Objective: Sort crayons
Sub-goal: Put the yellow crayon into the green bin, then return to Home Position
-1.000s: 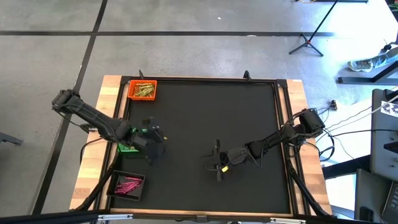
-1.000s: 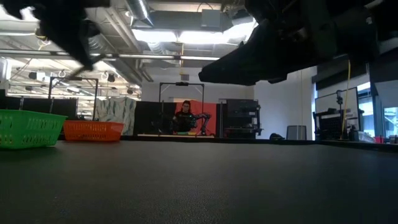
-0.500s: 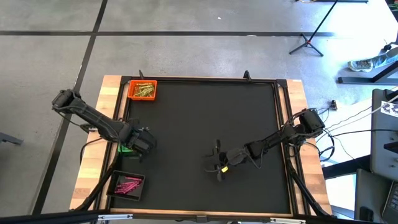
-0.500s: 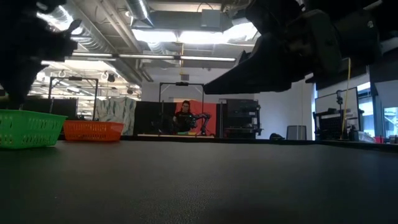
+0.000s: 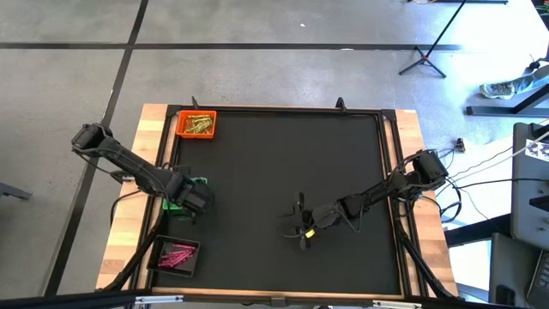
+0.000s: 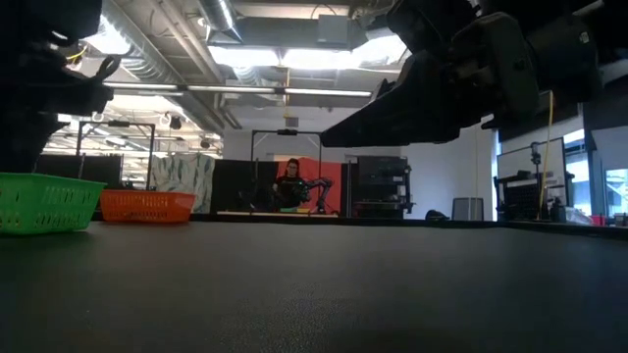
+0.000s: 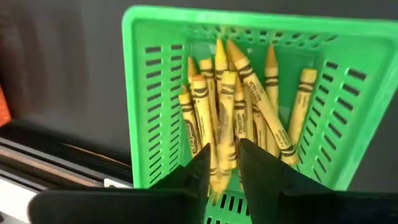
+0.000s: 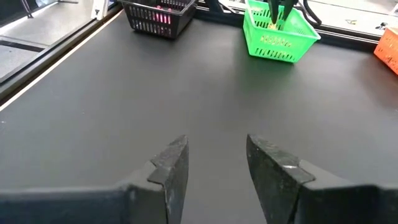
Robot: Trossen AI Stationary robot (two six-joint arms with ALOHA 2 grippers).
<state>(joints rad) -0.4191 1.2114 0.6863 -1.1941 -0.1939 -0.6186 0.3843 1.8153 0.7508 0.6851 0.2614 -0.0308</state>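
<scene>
We see the left gripper [image 5: 194, 204] over the green tray [image 5: 179, 204], which stands at the left edge of the black mat [image 5: 283, 172], between the orange tray [image 5: 196, 124] and the black tray [image 5: 177, 255]. In the left wrist view the two dark fingers [image 7: 193, 177] stand a little apart, directly above the pile of yellow crayons [image 7: 233, 118] in the green tray. One yellow crayon [image 7: 222, 134] lies in line with the narrow gap between the fingers, and we cannot tell if the fingers press it or are just released from it.

The right gripper [image 5: 300, 225] hangs over the bare mat, a bit right of the middle and toward the front edge, well apart from all three trays. In the right wrist view its fingers [image 8: 273, 165] are spread apart with nothing between them, only the mat below.

The orange tray at the far left corner holds the orange-gold crayons [image 5: 198, 124]. The black tray at the near left corner holds the pink crayons [image 5: 177, 254]. No loose crayon shows on the mat in the high view.

In the low view a person [image 6: 289, 186] sits far behind the table, in the room.
</scene>
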